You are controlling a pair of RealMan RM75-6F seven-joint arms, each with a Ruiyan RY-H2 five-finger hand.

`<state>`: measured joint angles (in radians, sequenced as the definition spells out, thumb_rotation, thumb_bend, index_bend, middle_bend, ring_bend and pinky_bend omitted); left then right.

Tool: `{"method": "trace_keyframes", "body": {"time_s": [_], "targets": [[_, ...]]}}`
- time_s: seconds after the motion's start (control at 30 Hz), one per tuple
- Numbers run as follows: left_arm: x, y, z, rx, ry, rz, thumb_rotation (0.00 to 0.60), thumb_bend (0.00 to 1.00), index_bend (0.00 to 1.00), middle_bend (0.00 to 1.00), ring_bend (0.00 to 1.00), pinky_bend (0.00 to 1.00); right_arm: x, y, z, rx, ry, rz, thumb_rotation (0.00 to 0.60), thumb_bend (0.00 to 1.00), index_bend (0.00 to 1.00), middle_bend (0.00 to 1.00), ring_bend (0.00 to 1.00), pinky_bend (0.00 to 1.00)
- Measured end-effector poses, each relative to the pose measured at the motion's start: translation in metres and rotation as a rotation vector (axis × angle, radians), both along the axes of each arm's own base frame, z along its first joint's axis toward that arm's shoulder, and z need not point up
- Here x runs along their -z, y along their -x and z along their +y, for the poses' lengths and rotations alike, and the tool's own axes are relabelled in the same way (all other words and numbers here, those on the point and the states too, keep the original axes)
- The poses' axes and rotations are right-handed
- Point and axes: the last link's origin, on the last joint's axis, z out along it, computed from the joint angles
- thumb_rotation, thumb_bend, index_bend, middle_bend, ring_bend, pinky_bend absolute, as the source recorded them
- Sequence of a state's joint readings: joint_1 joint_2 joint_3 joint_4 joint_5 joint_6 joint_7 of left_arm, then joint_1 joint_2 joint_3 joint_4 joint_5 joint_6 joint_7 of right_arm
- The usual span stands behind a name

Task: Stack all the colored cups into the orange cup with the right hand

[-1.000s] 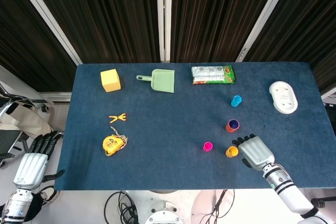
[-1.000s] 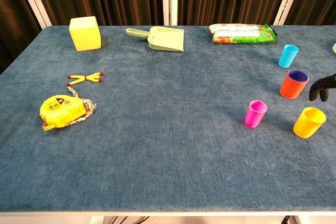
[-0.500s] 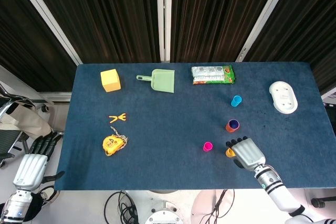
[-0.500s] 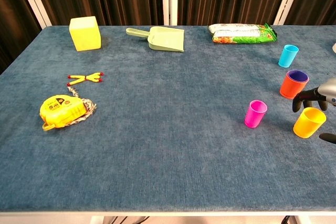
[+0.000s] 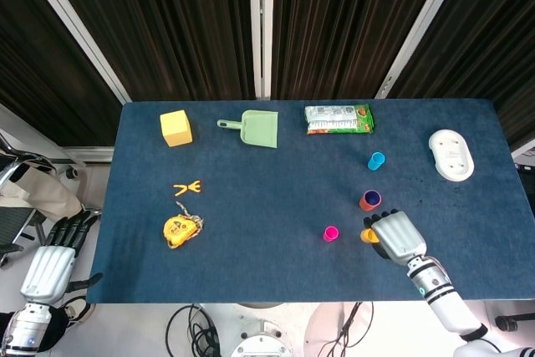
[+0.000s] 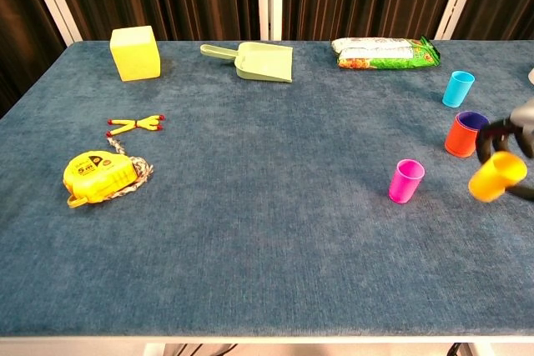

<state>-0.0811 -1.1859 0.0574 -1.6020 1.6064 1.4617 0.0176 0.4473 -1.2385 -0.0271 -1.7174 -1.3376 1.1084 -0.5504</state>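
Right hand (image 5: pixel 396 236): gripping the yellow cup (image 6: pixel 496 175), fingers wrapping it from the right, the cup tilting and blurring in the chest view, appearing clear of the worktop (image 5: pixel 267 198).
Yellow cup: sitting in the head view at roughly 4 o'clock of the worktop, just at 6 o'clock of the orange cup (image 5: pixel 369 200), mostly hidden under the hand there.
Orange cup: standing upright with a purple cup (image 6: pixel 471 120) already nesting inside it, only the purple rim showing.
Pink cup (image 5: pixel 331 233): standing upright on its own, at 9 o'clock of the hand, apart from it.
Blue cup (image 5: pixel 376 160): standing upright at 12 o'clock of the orange cup, near it but not touching.
Left hand (image 5: pixel 52 261): hanging off the worktop's lower-left corner, at 8 o'clock, holding nothing, fingers extending loosely.
Far edge: yellow block (image 5: pixel 175 128), green dustpan (image 5: pixel 253 129) and snack packet (image 5: pixel 338 118) lining up from 10 to 1 o'clock.
Right edge: white oval object (image 5: pixel 451 155) lying at 2 o'clock.
Left side: small yellow clip (image 5: pixel 187 187) with the yellow tape measure (image 5: pixel 180 230) just at 6 o'clock of it.
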Motion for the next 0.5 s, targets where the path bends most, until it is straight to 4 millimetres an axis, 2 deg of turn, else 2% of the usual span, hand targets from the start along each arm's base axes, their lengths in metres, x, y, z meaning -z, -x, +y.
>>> {"method": "trace_keyframes", "body": {"time_s": [0.1,0.2,0.33,0.5], "targets": [[0.0,0.0,0.001,0.0,0.001,-0.001,0.6,0.02,0.02,0.0,0.0,0.0,-0.019,-0.01,-0.013,-0.02,0.069,-0.026,0.6,0.3,0.49,0.46,0.49,0.53],[0.001,0.0,0.002,0.002,0.001,-0.002,0.6,0.02,0.02,0.0,0.0,0.0,-0.03,-0.017,-0.028,-0.026,0.125,-0.047,0.6,0.3,0.49,0.46,0.49,0.53],[0.004,0.0,0.001,0.002,0.009,0.0,0.6,0.02,0.02,0.0,0.0,0.0,-0.03,-0.015,-0.047,0.006,0.149,-0.047,0.6,0.3,0.49,0.45,0.49,0.53],[0.003,0.003,0.0,-0.011,0.01,0.0,0.6,0.02,0.02,0.0,0.0,0.0,-0.017,-0.009,-0.068,0.06,0.134,-0.035,0.6,0.3,0.49,0.45,0.49,0.52]]}}
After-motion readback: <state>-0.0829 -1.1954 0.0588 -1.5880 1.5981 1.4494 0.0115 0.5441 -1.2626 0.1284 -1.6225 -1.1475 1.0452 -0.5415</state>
